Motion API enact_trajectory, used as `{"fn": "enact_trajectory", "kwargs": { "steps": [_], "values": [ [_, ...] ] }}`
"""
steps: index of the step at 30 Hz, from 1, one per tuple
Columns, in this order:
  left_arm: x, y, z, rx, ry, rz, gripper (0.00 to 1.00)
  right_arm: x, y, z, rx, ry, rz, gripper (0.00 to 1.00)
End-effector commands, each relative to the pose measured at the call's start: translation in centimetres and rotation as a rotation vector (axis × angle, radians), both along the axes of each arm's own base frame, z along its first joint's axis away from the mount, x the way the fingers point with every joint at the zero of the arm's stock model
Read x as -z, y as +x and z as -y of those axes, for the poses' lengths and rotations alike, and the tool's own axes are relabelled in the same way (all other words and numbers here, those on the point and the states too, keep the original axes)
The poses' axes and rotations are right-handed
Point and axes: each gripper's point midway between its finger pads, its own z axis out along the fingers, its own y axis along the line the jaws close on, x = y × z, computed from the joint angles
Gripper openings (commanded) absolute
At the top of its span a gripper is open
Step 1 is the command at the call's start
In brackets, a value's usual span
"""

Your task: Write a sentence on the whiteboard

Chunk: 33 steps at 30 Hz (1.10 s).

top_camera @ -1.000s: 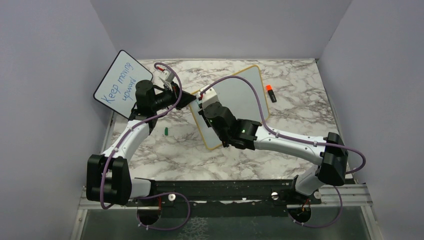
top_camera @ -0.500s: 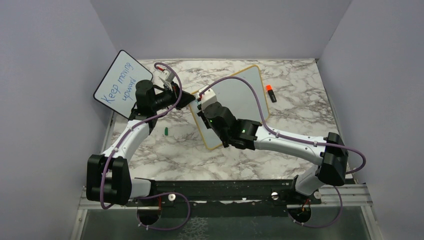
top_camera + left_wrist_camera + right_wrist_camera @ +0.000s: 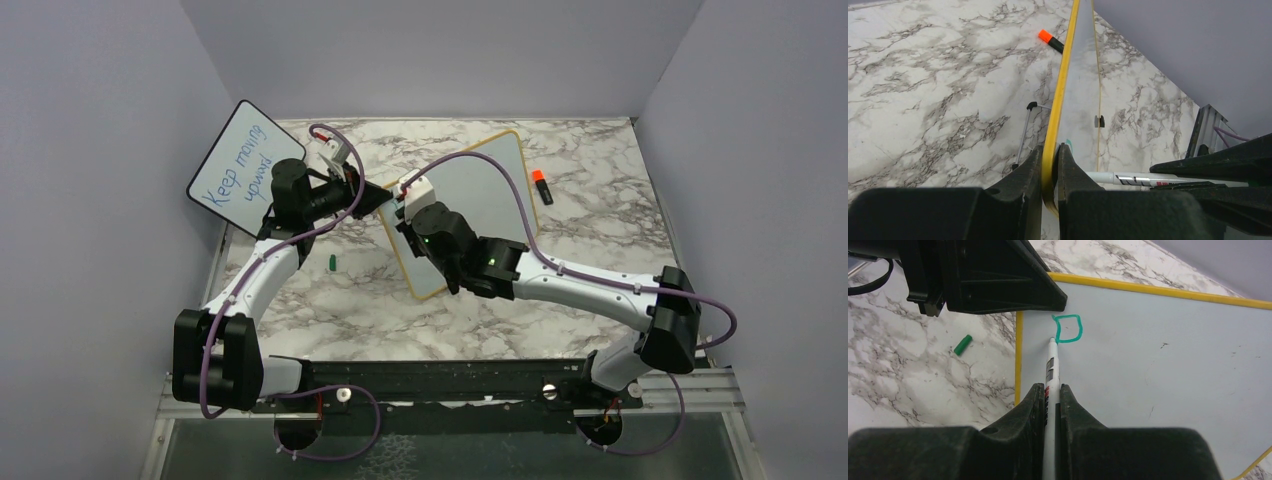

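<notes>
Clearly, we have both tools engaged. Our left gripper (image 3: 1050,155) is clamped on the edge of the large white rectangular whiteboard (image 3: 485,190) with its thin yellow frame. One finger sits on each face, close to the corner where the writing starts. Our right gripper (image 3: 1050,392) is closed around the slim white plastic marker (image 3: 1052,357), holding it partway along the barrel with the tip on the board face. The board stands tilted on the grey-veined marble table (image 3: 330,310), propped on a thin wire leg with black tips. Of the sentence (image 3: 1068,329) we see only one green loop, just beside the left gripper's fingers, so we judge the writing barely begun.

We judge the board light, thin and stiff, with a slick face. Propped rather than flat, it would likely slide or rock under pen pressure. The frame edge near the writing is therefore the right place to hold it, and a grip further onto the face would block the pen. The marker looks light and smooth and could twist in the jaws, so we want gentle, even pressure. A small green cap (image 3: 331,263) lies on the table near the board. A black marker with an orange cap (image 3: 541,186) lies near its right edge.
</notes>
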Motion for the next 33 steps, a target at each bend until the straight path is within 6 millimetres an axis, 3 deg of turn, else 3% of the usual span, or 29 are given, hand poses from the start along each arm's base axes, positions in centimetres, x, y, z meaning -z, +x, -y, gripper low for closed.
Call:
{"fn": "enact_trajectory", "kwargs": {
  "steps": [1,11,33],
  "values": [
    [2.8,-0.6,0.3,0.003,0.064,-0.067,0.00,-1.8,0.0,1.3,0.019,0.037,0.025,0.00],
    [3.0,-0.3,0.0,-0.017,0.080,-0.073,0.00,-1.9,0.9,4.0,0.100,-0.004,0.072,0.00],
    [3.1,-0.4,0.0,-0.011,0.085,-0.073,0.00,-1.6,1.2,2.9,0.071,0.023,0.068,0.00]
  ]
}}
